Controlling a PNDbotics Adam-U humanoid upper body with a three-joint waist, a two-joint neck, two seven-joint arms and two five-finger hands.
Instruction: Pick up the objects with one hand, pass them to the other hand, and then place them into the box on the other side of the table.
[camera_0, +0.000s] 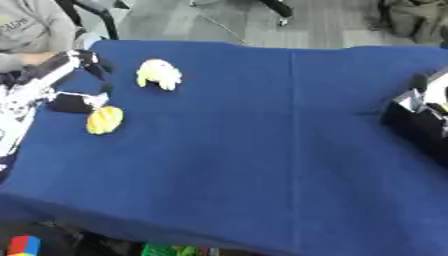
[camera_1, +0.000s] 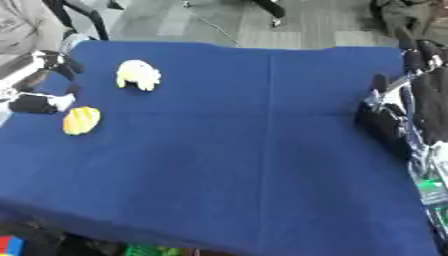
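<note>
A blue cloth covers the worktop (camera_0: 262, 150). Two small yellow things lie near its far left corner. The paler one, a soft lumpy toy (camera_0: 158, 74), sits close to the far edge. The deeper yellow one, ridged like a little bunch of bananas (camera_0: 104, 120), lies nearer the left edge and a little closer to the robot.

The left robot hand (camera_0: 74, 85) reaches in over the left edge. Its fingers are spread wide and hold nothing; the thumb tip (camera_0: 83, 102) rests just beside the banana bunch, and I cannot tell whether it touches. The upper fingers (camera_0: 87, 59) point toward the pale toy but stay apart from it.

The right robot hand (camera_1: 398, 107) hangs at the right edge of the worktop, fingers relaxed and empty, well apart from both yellow things.
</note>
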